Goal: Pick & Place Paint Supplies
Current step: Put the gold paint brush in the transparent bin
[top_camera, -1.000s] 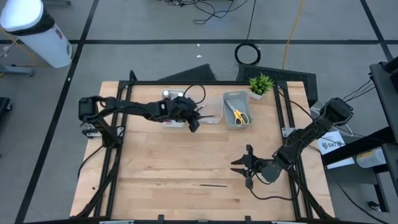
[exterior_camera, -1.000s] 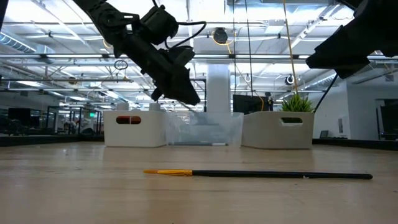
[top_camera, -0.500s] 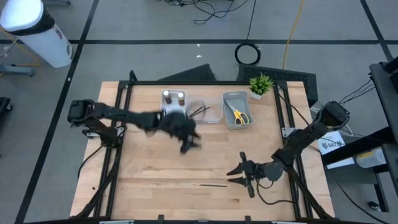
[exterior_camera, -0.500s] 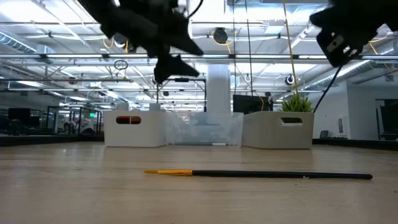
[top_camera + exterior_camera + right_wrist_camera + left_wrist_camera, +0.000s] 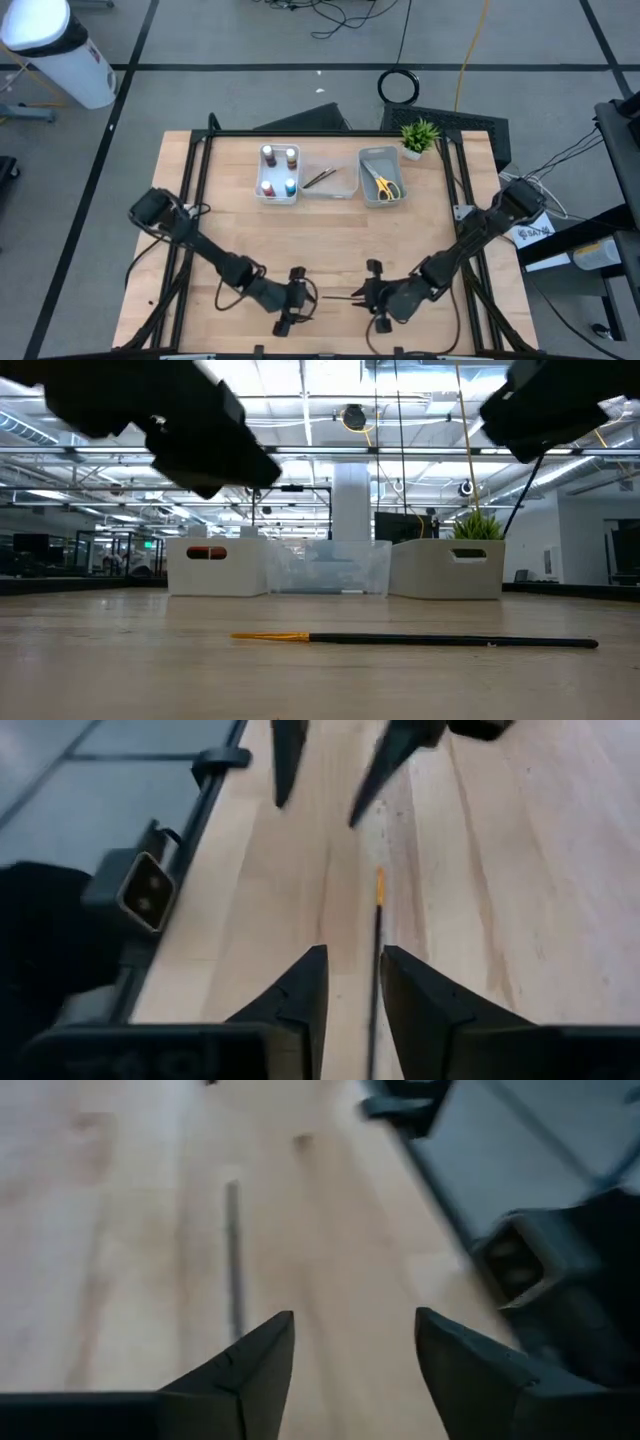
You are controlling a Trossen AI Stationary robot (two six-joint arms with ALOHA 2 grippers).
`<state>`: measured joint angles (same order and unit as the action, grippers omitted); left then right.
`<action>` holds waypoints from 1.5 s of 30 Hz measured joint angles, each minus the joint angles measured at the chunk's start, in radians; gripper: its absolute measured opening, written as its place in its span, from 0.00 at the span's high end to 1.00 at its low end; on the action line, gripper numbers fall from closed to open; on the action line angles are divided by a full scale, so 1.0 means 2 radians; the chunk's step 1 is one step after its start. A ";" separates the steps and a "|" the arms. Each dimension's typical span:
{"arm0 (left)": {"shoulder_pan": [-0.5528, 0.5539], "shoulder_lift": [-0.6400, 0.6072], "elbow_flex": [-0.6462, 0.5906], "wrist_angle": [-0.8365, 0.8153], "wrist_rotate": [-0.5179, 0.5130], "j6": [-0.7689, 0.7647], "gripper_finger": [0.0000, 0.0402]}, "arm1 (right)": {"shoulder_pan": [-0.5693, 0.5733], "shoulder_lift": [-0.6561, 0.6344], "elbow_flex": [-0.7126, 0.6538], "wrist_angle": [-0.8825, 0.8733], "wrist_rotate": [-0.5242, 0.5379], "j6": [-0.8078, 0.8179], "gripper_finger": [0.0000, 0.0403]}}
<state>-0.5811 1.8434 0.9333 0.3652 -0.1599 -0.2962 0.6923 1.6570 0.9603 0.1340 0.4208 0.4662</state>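
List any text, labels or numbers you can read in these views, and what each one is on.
No text reads clearly in any view.
White sheet beside the table's right edge, high view: dark print, too small to read.
White tray, low view: a red-orange mark shows in its handle slot, no letters legible.
Paint bottles: any labels too small to tell.

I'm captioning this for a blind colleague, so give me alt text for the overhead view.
Seen from above, a thin dark brush lies near the front edge of a wooden table, with the left gripper and right gripper facing it from either side, both open. At the back sit a white tray of paint bottles, a clear tray, a grey tray with scissors, and a potted plant.
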 joint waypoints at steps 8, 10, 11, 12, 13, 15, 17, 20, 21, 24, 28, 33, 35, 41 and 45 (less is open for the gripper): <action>0.015 0.059 0.000 0.000 -0.054 -0.050 0.71 | -0.016 0.027 0.030 -0.009 -0.016 -0.030 0.84; 0.022 0.072 0.000 -0.002 -0.038 -0.054 0.81 | -0.016 0.026 0.030 -0.013 -0.015 -0.031 0.86; 0.026 0.075 0.000 -0.001 -0.031 -0.054 0.85 | -0.016 0.026 0.030 -0.016 -0.016 -0.031 0.87; 0.029 0.077 0.000 0.001 -0.020 -0.054 0.90 | -0.016 0.026 0.030 -0.021 -0.015 -0.032 0.87; 0.032 0.080 0.001 0.002 -0.014 -0.056 0.94 | -0.016 0.026 0.030 -0.022 -0.016 -0.032 0.88; 0.036 0.079 0.002 -0.007 -0.012 -0.066 0.98 | -0.016 0.026 0.030 -0.023 -0.016 -0.032 0.89; 0.040 0.079 0.002 -0.026 -0.007 -0.078 0.97 | -0.016 0.026 0.030 -0.029 -0.016 -0.032 0.90; 0.041 0.079 0.003 -0.049 -0.005 -0.095 0.97 | -0.013 0.026 0.030 -0.062 -0.016 -0.027 0.92; 0.041 0.081 0.003 -0.053 -0.005 -0.099 0.98 | -0.012 0.026 0.030 -0.075 -0.016 -0.018 0.93; 0.041 0.091 0.003 -0.053 -0.007 -0.111 0.98 | -0.011 0.026 0.030 -0.115 -0.017 0.023 0.94; 0.041 0.103 0.003 -0.050 -0.012 -0.122 0.97 | -0.008 0.038 0.013 -0.102 -0.016 0.075 0.92; 0.041 0.105 0.002 -0.042 -0.012 -0.127 0.98 | -0.001 0.068 -0.021 -0.012 -0.054 0.101 0.78; 0.042 0.106 0.002 -0.038 -0.011 -0.126 0.97 | -0.001 0.084 -0.027 0.013 -0.080 0.098 0.70; 0.044 0.106 0.002 -0.036 -0.007 -0.129 0.98 | -0.002 0.118 -0.026 0.052 -0.091 0.099 0.55; 0.045 0.106 0.001 -0.036 -0.007 -0.129 0.98 | -0.002 0.127 -0.026 0.023 -0.088 0.113 0.64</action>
<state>-0.4919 2.0556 0.9360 0.2938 -0.1745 -0.5550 0.6891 1.9108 0.9085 0.1796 0.2440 0.6916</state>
